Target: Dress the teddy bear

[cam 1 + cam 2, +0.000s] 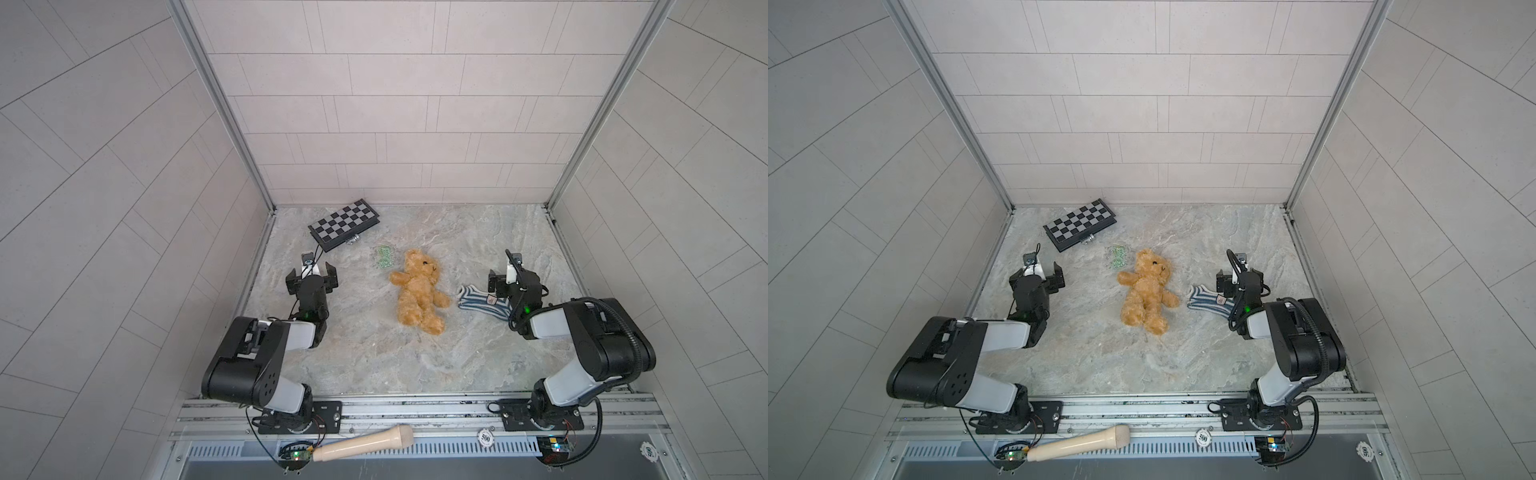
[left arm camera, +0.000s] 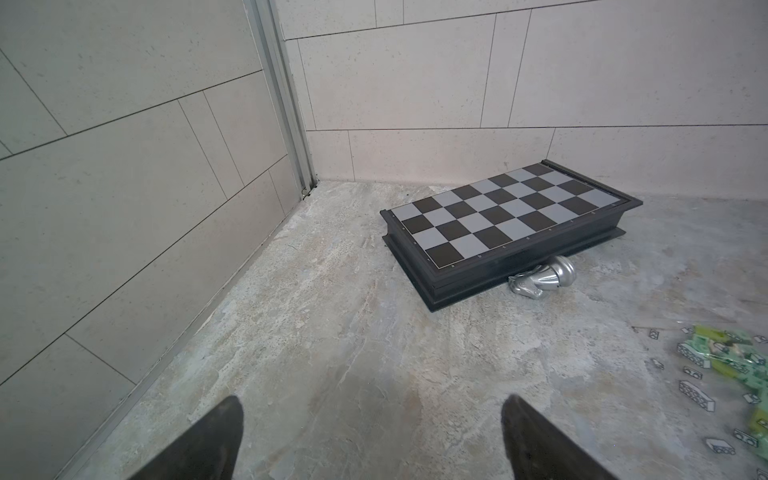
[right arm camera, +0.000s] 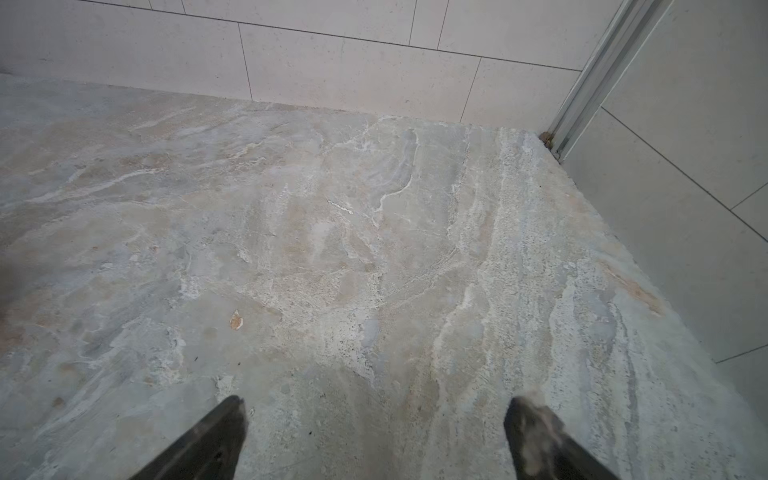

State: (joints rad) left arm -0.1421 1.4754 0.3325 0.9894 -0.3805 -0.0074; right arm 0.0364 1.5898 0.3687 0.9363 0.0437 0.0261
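since nothing is yet on the teddy bear (image 1: 419, 293), which is lying on its back near the middle of the table (image 1: 374, 357) with its head pointing toward the far edge and its limbs splayed, the dressing is judged to be only beginning. both arms are hanging over bare tabletop carrying nothing: the left gripper (image 1: 311, 275) is standing with jaws spread wide between the bear and the left edge, and the right gripper (image 1: 513, 282) is gaping just as wide nearer the right edge, each wrist view showing dark fingertips (image 2: 224, 432) well apart. a blue-and-white striped garment (image 1: 482, 302) is lying crumpled just beside the bear's arm on the right-edge side, partly hidden under the right wrist, so which way its openings are facing cannot be told. the right gripper is sitting closest and is probably the one to go first, pinching a single layer at the hem rather than the whole bunch, while the left is taking the opposite side so the opening is being held wide. the plush is likely sliding easily on this smooth top, so easing the cloth on is safer than dragging. a clear bag of green bricks (image 1: 383, 256) is lying just beside the bear's head, and a folded chessboard (image 1: 344, 224) with a silver chess knight (image 2: 544, 282) against it is resting in the far left corner, both worth avoiding.
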